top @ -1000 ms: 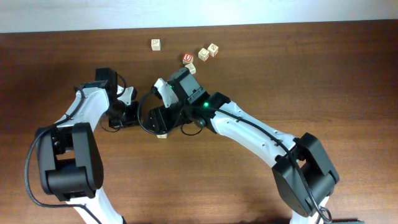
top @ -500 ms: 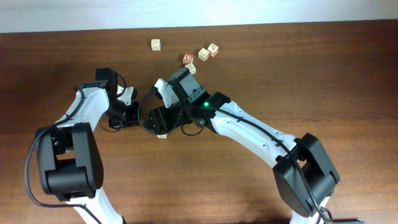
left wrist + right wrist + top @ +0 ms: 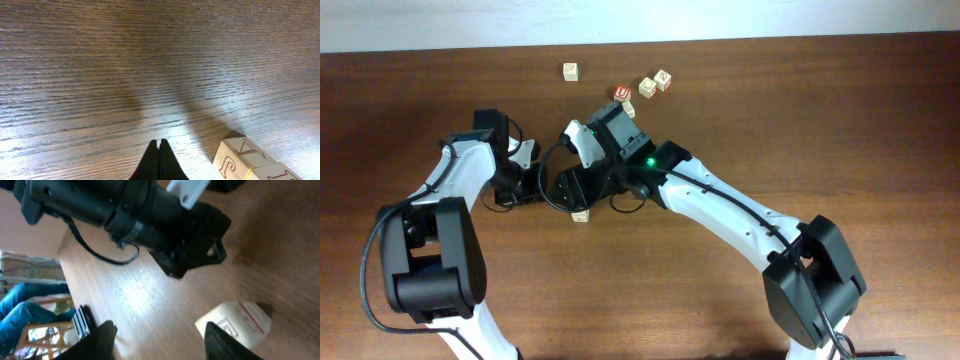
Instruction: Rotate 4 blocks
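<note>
The left claw [image 3: 159, 146] was pressed together over the brown wooden counter [image 3: 100, 75]; the right claw [image 3: 159, 327] stood spread, a pale-wood lettered cube [image 3: 235, 321] at the frame's lower right.

My gripper [image 3: 160, 329] hangs over the brown table [image 3: 145, 297], jaws apart and empty. A pale block [image 3: 242, 317] with red print lies beside one finger. The left arm [image 3: 125, 210] crosses above.
</note>
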